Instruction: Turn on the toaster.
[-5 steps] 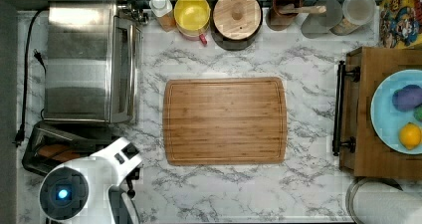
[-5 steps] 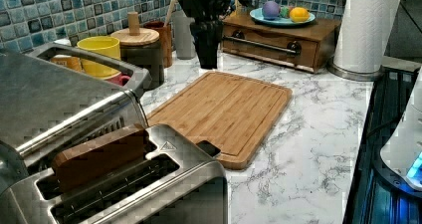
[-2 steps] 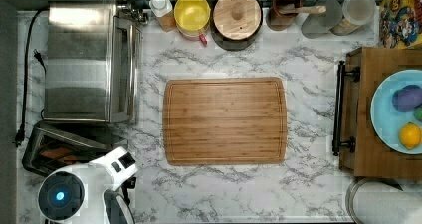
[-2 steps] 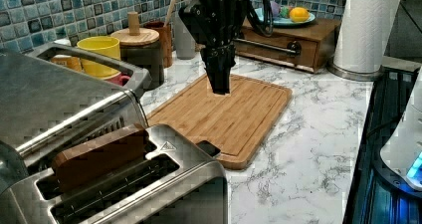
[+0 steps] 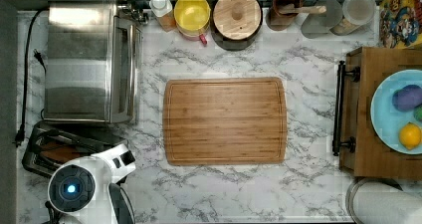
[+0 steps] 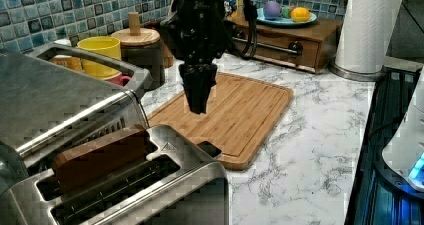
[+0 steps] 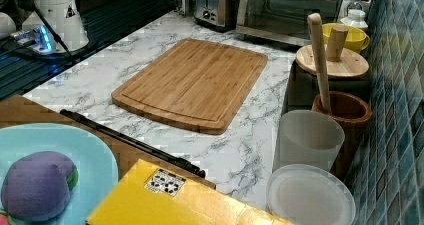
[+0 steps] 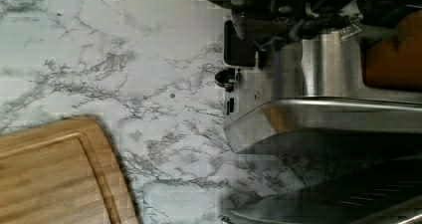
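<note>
1. Moved: end effector (image 6: pixel 198 105) has edged down and a little away from the cutting board (image 6: pixel 235 114) toward the toaster (image 6: pixel 125 185); it now hangs beside that board's near corner, just short of the toaster's lever end. Fingers look pressed together, nothing held.
2. Judgement: approach phase only. Lever knob (image 6: pixel 209 149) sits up, untouched; a push-down is still needed.
3. Toaster sits at the bench (image 5: pixel 239 184) edge, just in front of the toaster oven (image 5: pixel 89 59). One slot holds a brown slice (image 6: pixel 100 155), standing proud; the other slot looks empty.
4. Beyond the toaster, against the tiles: yellow mug (image 6: pixel 102 55), lidded wooden canister (image 6: pixel 137 47).
5. Farthest from the toaster: blue plate (image 5: pixel 393 112) on the wooden box, carrying a purple fruit and a lemon (image 5: pixel 410 134).
</note>
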